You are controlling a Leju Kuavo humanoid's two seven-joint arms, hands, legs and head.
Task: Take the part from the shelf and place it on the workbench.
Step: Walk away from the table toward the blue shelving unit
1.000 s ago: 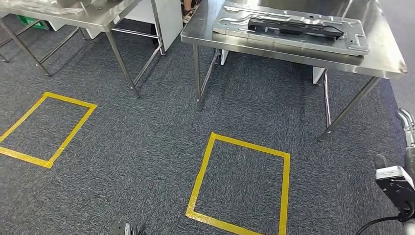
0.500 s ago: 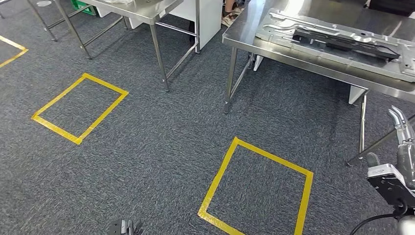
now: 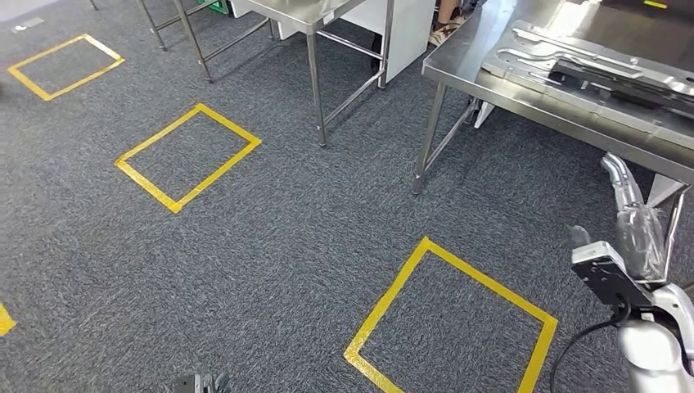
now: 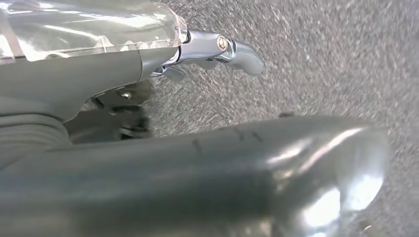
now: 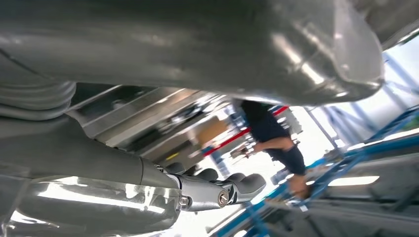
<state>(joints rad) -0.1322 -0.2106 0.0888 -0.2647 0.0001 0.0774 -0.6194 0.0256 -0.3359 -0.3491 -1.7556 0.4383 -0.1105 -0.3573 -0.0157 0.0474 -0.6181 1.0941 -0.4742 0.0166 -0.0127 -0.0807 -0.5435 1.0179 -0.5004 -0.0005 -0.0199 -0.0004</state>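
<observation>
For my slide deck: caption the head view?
Right hand raised near steel workbench bearing metal part; yellow squares mark carpet.

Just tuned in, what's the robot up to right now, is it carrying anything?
Nothing is being carried, as far as the views show. The right hand is raised beside the steel workbench with nothing in it, fingers loosely extended. The left hand hangs over the grey carpet, also holding nothing. A silver metal panel with a black part on it lies on the workbench. Yellow tape squares mark the floor.
</observation>
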